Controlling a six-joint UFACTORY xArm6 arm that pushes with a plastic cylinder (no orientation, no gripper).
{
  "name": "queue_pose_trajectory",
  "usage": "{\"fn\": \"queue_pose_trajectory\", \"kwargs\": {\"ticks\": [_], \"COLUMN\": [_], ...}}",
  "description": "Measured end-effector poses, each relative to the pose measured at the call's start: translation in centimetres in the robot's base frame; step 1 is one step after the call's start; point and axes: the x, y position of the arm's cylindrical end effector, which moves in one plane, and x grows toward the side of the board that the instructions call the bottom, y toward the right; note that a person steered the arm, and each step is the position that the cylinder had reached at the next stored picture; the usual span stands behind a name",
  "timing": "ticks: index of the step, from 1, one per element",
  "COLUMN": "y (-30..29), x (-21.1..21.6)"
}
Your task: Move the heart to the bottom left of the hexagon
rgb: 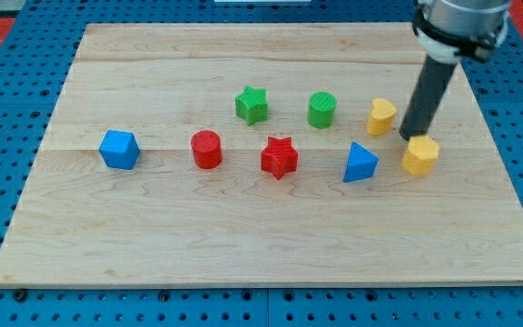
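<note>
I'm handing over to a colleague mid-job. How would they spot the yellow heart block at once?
Start at the wooden board's right side, where my tip comes down. The yellow heart block sits just left of the rod, right of the green cylinder block. Unlike the yellow hexagon block below my tip, it has a lobed, notched outline.

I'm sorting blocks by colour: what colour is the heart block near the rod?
Yellow. The yellow heart block shows clearly in the camera view, left of my tip.
</note>
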Motion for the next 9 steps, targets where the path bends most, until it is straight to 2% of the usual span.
{"fn": "queue_pose_trajectory", "kwargs": {"ticks": [1,2,3,4,5,6,7,9], "y": [1.0,1.6,-2.3,-2.2,-4.0,-3.1,-6.7,-8.2], "x": [-2.6,-7.9,-8.4,-2.8,-0.2,-4.3,-4.3,4.0]}}
